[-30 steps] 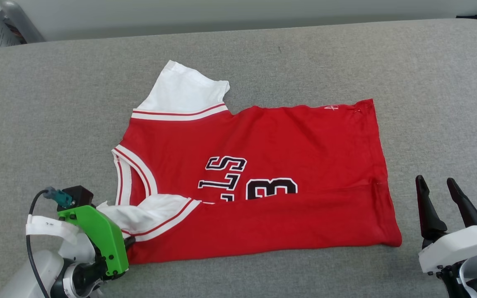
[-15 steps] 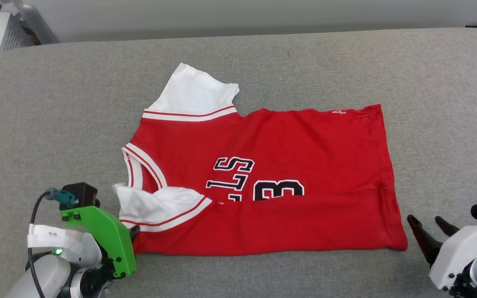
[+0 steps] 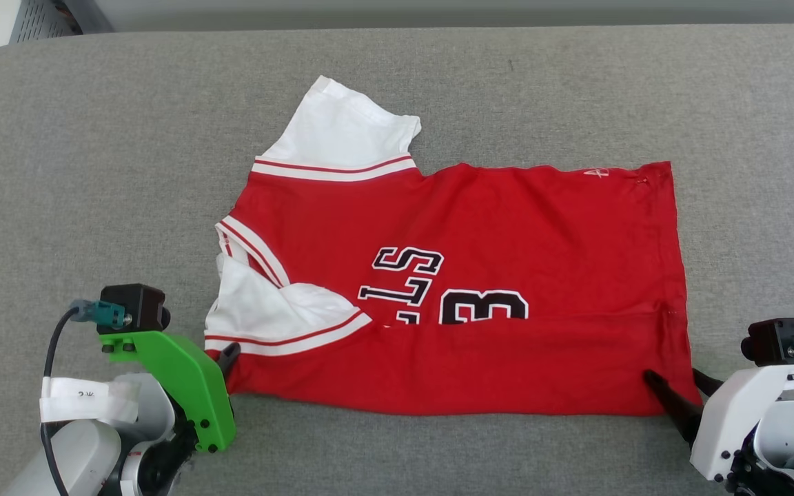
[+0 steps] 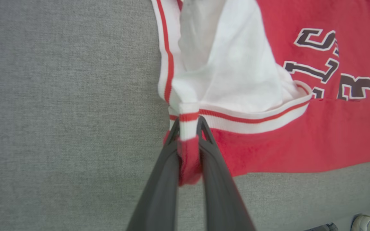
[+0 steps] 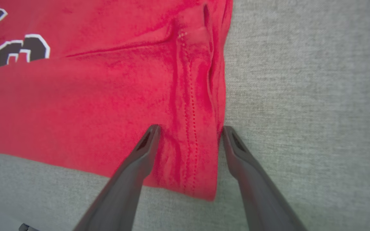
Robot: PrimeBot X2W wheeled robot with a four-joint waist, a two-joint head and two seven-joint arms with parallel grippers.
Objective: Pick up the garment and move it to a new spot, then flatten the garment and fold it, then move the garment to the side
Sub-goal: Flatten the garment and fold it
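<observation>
The garment (image 3: 493,227) is lying flat on the grey padded surface (image 3: 80,172), near edge folded over. The left gripper (image 4: 188,126) is clamping its striped sleeve corner. The right gripper (image 5: 189,130) is straddling the hem corner, jaws apart, perhaps touching the cloth.

Garment (image 3: 507,220): red body, white sleeve ends, red-and-white stripe trim, black lettering outlined in white. Tabletop (image 3: 94,172): grey woven cover. Fingers (image 5: 132,173): dark grey. Camera bracket (image 3: 183,386): green.
</observation>
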